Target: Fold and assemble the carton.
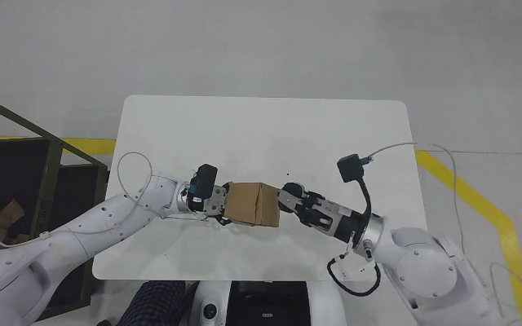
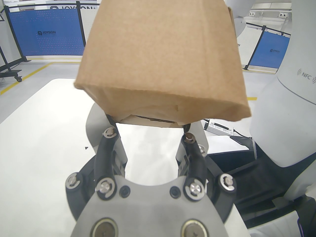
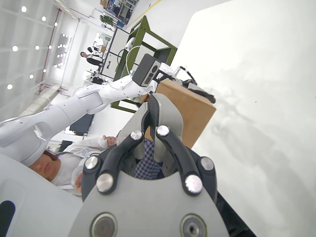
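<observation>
Right end effector [image 3: 149, 99] has its two sides pressed together, and it seems to pinch a thin edge at the right end of the carton [image 1: 253, 204]; the left end effector [image 1: 220, 203] meets the carton's left end, but I cannot tell if it grips or just pushes; the brown carton sits between them, over the near middle of the counter [image 1: 261, 130], and looks lifted well off it; I think one arm holds it steady so the other can fold the end flaps; a green rack [image 1: 54, 175] stands left of the counter, well apart; a yellow line [image 1: 457, 183] runs on the floor at the right; neither gets in the way; only the two arms crowd the small carton.
</observation>
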Robot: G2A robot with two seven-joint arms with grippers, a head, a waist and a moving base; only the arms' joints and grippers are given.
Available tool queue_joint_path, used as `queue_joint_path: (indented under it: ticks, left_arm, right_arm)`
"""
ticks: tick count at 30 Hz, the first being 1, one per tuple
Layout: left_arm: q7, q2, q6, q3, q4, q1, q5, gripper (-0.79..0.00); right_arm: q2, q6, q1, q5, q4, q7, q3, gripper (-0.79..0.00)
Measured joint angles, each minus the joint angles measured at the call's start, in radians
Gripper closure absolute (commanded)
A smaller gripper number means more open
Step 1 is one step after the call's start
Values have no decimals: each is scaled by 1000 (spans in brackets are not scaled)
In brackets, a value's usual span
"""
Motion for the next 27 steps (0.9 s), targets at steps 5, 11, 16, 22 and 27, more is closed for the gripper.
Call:
queue_joint_path:
  ticks: [5, 11, 16, 22, 27]
  left_arm:
    - [0, 0, 0, 0, 0, 0, 0, 0]
    - [0, 0, 0, 0, 0, 0, 0, 0]
    - [0, 0, 0, 0, 0, 0, 0, 0]
    - [0, 0, 0, 0, 0, 0, 0, 0]
    - [0, 0, 0, 0, 0, 0, 0, 0]
  right_arm:
    - [8, -80, -26, -126, -14, 1, 24, -126]
    - [5, -146, -51, -247, -14, -69, -37, -240]
    - [2, -141, -55, -307, -14, -82, -71, -203]
    - [-3, -114, -21, -426, -14, -75, -118, -234]
    - [-9, -101, -9, -485, -14, -112, -149, -231]
